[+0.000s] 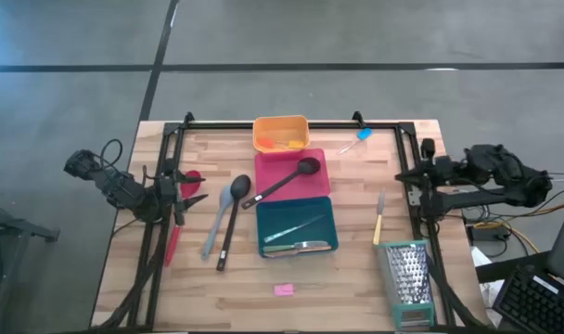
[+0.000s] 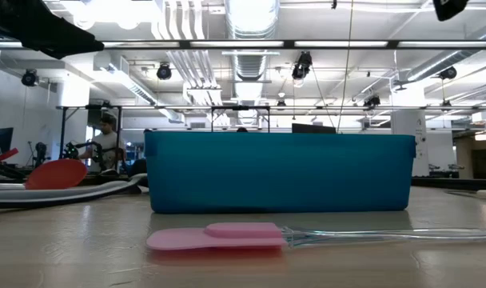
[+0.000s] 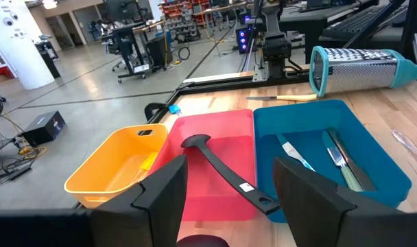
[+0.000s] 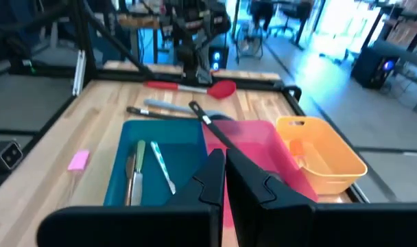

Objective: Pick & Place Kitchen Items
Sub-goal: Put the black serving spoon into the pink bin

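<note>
My left gripper point(image 1: 191, 190) is open at the table's left edge, over the red spatula point(image 1: 174, 237), whose head point(image 1: 191, 177) lies by its fingers. My right gripper point(image 4: 225, 175) is shut and empty at the table's right edge. A grey spoon point(image 1: 219, 211) and a black spoon point(image 1: 232, 218) lie on the table left of the trays. Another black spoon point(image 1: 284, 183) lies across the pink tray point(image 1: 314, 160). A knife and other utensils point(image 1: 299, 247) lie in the teal tray point(image 1: 330, 215). A yellow-handled knife point(image 1: 378, 224) lies right of it. A small pink spatula point(image 2: 219, 235) lies near the front edge.
The orange tray point(image 1: 263, 130) stands at the far edge with small orange pieces inside. A blue piece point(image 1: 364, 135) lies to its right. The box grater point(image 1: 407, 278) lies at the near right corner. A black frame point(image 1: 171, 148) borders the table's left, far and right sides.
</note>
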Controlling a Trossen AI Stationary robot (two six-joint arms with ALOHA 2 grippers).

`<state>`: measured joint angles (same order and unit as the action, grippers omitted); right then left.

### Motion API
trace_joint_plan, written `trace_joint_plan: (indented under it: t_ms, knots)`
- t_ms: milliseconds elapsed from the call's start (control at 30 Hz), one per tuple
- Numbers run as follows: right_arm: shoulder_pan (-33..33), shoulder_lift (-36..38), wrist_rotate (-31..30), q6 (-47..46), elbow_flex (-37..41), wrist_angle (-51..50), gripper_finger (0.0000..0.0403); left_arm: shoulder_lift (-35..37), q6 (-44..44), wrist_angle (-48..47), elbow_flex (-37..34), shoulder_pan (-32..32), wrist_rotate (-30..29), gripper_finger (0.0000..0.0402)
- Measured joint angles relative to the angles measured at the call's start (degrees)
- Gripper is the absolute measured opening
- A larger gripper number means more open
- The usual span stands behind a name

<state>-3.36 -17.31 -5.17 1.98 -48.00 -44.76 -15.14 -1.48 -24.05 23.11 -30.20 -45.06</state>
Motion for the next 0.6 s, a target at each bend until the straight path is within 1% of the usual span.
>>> trace_joint_plan:
  t_ms: [200,433,600]
  knots:
    - [0.0,5.35,0.02,-0.44,0.39,0.05,0.0008,0.0,0.0,0.0,0.0,-0.01,0.0,0.0218]
    - [0.0,9.36,0.02,9.95,0.41,-2.53,0.0008,0.0,0.0,0.0,0.0,-0.02,0.0,0.0218]
    - [0.0,10.55,0.02,11.94,0.41,-2.62,0.0008,0.0,0.0,0.0,0.0,0.0,0.0,0.0218]
